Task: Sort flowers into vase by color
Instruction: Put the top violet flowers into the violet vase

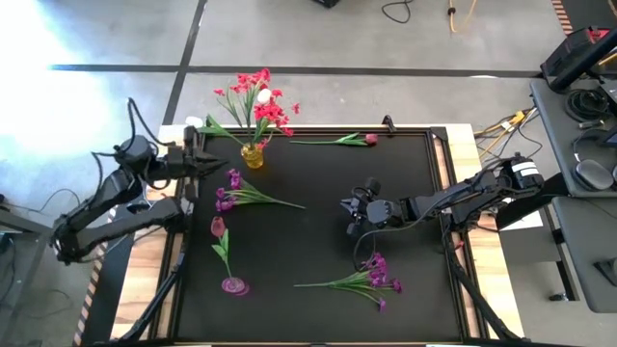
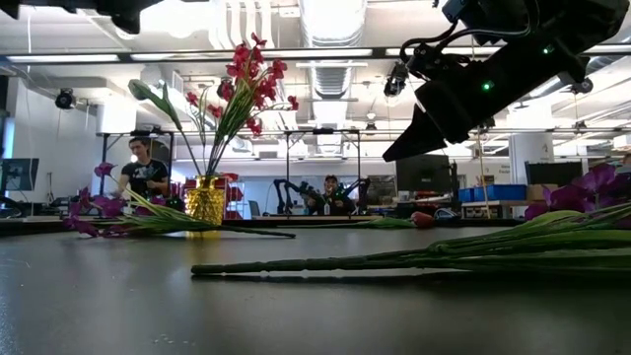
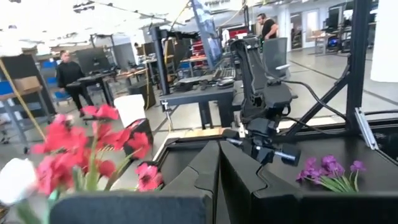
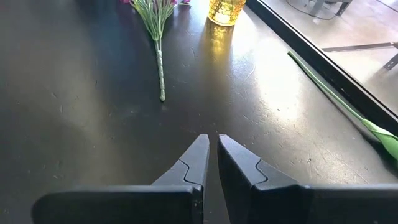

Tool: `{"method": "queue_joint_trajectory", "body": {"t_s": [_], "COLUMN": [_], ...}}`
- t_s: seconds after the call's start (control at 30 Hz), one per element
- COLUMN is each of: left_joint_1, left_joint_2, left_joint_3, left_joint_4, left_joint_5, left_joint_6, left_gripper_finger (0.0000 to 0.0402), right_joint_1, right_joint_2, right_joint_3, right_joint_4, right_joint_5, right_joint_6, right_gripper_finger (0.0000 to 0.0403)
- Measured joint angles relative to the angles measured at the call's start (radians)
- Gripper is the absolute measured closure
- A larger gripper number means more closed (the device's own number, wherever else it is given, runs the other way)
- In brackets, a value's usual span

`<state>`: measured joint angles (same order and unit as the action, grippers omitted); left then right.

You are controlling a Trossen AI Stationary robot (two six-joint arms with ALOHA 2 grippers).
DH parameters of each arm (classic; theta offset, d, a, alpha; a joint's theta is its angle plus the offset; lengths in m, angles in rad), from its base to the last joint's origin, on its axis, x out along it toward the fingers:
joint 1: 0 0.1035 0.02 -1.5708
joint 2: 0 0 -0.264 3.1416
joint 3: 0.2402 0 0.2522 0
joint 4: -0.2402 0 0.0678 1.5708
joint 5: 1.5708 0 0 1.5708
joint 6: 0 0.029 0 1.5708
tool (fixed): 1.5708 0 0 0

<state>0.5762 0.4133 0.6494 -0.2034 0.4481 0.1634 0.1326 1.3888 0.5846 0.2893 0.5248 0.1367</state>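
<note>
Flowers [image 1: 258,101] — red-pink blooms, two white buds — fill vase [image 1: 253,155]

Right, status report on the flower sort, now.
Left gripper shut, empty, beside yellow vase holding red flowers. Right gripper shut, empty, mid-table. Purple sprigs lie loose on the mat. Nothing blocking.

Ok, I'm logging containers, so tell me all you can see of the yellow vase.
The yellow vase is small, amber and glassy-looking with a textured surface. It stands upright near the black mat's far-left corner, holding red-pink flowers and two white buds. No claw touches it; the left claw is beside it.
</note>
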Motion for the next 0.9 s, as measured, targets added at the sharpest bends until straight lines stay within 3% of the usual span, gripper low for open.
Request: {"method": "queue_joint_trajectory", "body": {"t_s": [0.2, 0.37, 0.6, 0.9], "left_joint_1": [-0.210, -0.421, -0.694, -0.889], "left_joint_2": [0.069, 0.144, 0.335, 0.746], "left_joint_3": [-0.013, 0.069, 0.319, 0.705], "left_joint_4": [0.051, 0.015, -0.199, -0.618], "left_joint_5": [-0.229, -0.460, -0.815, -1.066], "left_joint_6": [0.035, 0.073, 0.100, -0.018], "left_gripper_finger": [0.0402, 0.0402, 0.0402, 0.0402], "right_joint_1": [0.000, 0.000, 0.000, 0.000], "right_joint_2": [0.000, 0.000, 0.000, 0.000], "right_joint_3": [-0.002, -0.006, -0.014, -0.038], "right_joint_4": [0.000, 0.000, -0.001, 0.000], "right_joint_5": [0.000, -0.001, -0.003, -0.010], "right_joint_6": [0.000, 0.005, 0.012, 0.011], "right_gripper_finger": [0.0376, 0.0376, 0.0376, 0.0376]}}
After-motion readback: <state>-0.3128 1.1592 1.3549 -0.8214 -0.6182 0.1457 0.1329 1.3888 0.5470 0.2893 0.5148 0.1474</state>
